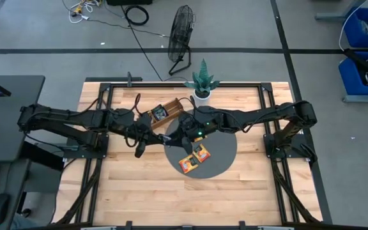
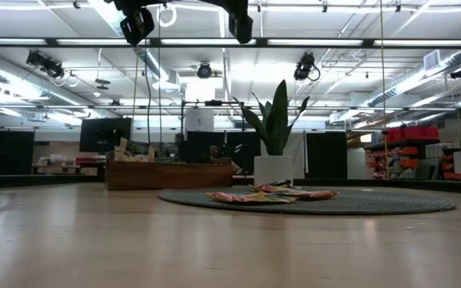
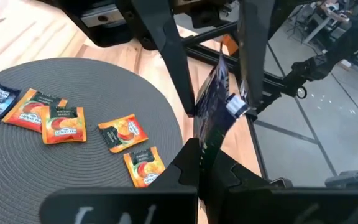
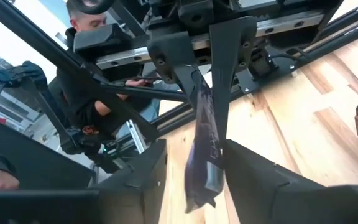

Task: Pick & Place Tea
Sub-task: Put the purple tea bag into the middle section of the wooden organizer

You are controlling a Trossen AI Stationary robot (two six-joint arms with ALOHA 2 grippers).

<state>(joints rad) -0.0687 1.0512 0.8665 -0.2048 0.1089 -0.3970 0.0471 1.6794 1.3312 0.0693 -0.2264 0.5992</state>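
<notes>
Four orange sachets [image 3: 61, 121], left-wrist view only

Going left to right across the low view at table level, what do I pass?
Wooden tray → tea sachets lying on the round grey mat → potted plant standing behind them.

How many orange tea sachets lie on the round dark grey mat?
4 in the left wrist view: two overlapping orange sachets, a third, a fourth. Others may be hidden.
</notes>
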